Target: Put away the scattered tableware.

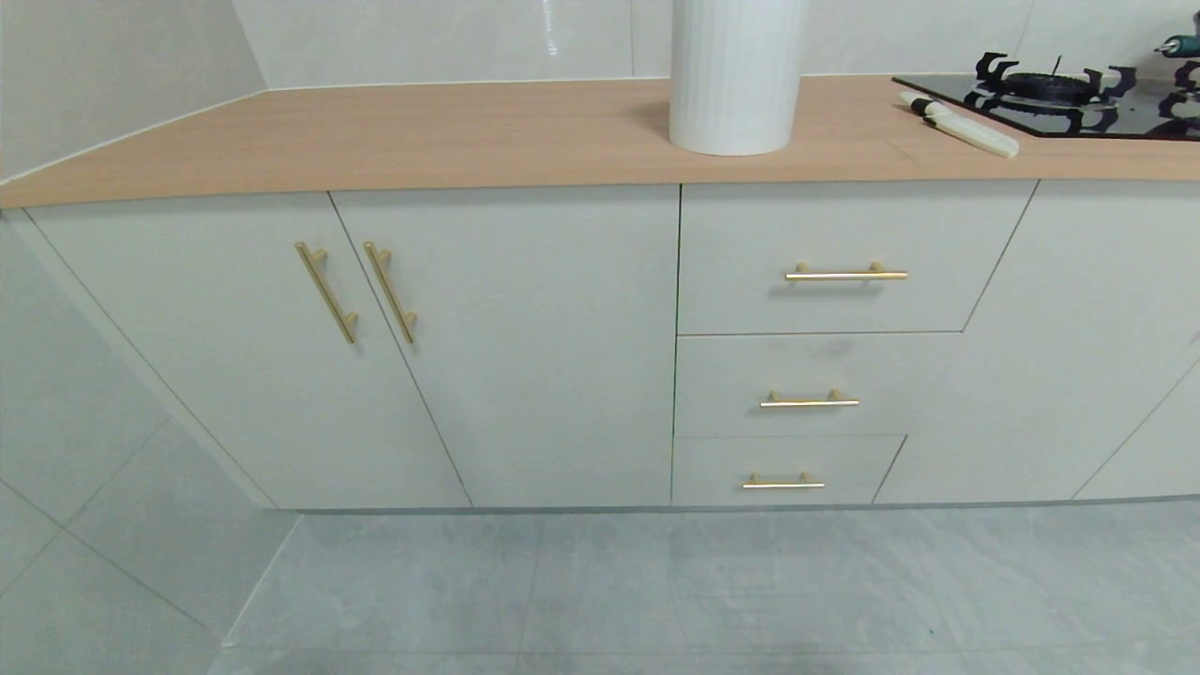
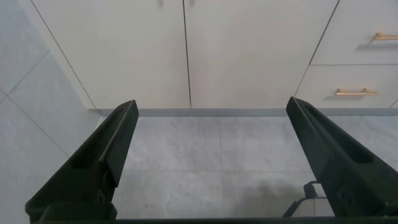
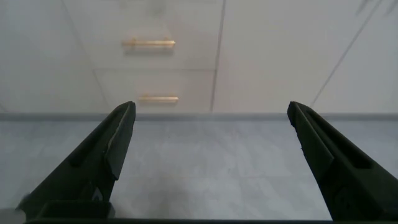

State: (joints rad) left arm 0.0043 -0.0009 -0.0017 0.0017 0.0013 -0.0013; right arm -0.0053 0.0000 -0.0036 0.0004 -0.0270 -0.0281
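Presently on view, item by item.

- Counter (image 1: 422,141): wood-toned top running along a tiled wall.
- Knife (image 1: 961,125): pale, with a dark band at one end. It lies flat on the right part of the counter, just beside the front edge of the hob (image 1: 1059,103) and well apart from both tools.
- White ribbed container (image 1: 737,75): upright on the counter, left of the knife and above the drawer stack.
- Cabinet doors (image 1: 375,356): two, shut, with slim gold handles side by side.
- Drawers (image 1: 825,300): three, stacked to the right of the doors. All are shut, each with a gold bar handle.
- Floor (image 1: 600,591): grey tiles.
- Left tool (image 2: 211,106): dark fingers spread wide with nothing between them, low over the floor, facing the cabinet doors.
- Right tool (image 3: 211,107): fingers likewise spread wide and holding nothing, low over the floor, facing the lower drawers.
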